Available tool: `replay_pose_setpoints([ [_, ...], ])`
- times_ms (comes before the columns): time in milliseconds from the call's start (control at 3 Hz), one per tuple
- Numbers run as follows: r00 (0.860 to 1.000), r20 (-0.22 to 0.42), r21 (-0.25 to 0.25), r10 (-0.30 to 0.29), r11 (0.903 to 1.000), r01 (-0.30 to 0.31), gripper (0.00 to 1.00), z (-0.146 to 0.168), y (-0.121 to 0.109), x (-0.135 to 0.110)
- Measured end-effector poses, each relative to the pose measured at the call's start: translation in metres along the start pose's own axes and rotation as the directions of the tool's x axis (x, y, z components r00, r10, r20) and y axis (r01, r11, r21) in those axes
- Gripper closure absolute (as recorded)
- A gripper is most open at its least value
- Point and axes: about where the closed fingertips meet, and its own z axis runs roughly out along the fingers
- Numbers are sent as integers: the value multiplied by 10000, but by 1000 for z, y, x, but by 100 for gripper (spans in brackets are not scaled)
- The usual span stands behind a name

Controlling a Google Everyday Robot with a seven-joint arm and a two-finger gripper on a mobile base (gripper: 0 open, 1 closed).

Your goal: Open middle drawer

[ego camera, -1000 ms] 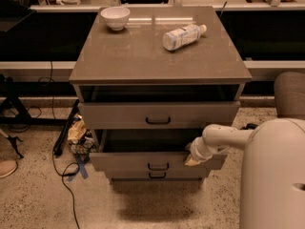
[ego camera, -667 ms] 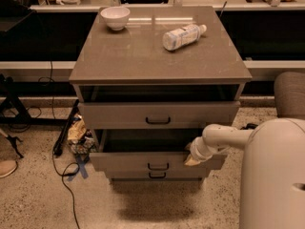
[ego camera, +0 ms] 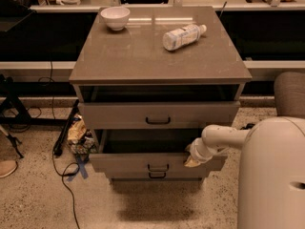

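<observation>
The middle drawer (ego camera: 128, 163) is a wide grey front with a small black bar handle (ego camera: 157, 167). It stands pulled out from the cabinet, with a dark opening above its top edge. My gripper (ego camera: 191, 157), at the end of the white arm (ego camera: 221, 138), sits at the right end of that drawer's top edge, right of the handle. The drawer's inside is too dark to see into.
The top drawer (ego camera: 157, 113) is also slightly out; the bottom drawer's handle (ego camera: 157, 175) shows just below. A white bowl (ego camera: 115, 17) and a lying bottle (ego camera: 183, 36) rest on the cabinet top. Cables and a crumpled bag (ego camera: 78, 135) lie on the floor left. My white body (ego camera: 271, 175) fills the lower right.
</observation>
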Motion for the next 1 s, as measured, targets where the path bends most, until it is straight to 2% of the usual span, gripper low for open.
replay_pose_setpoints([
  [1000, 10000, 10, -13, 34, 10000, -34, 100, -3, 3, 0],
])
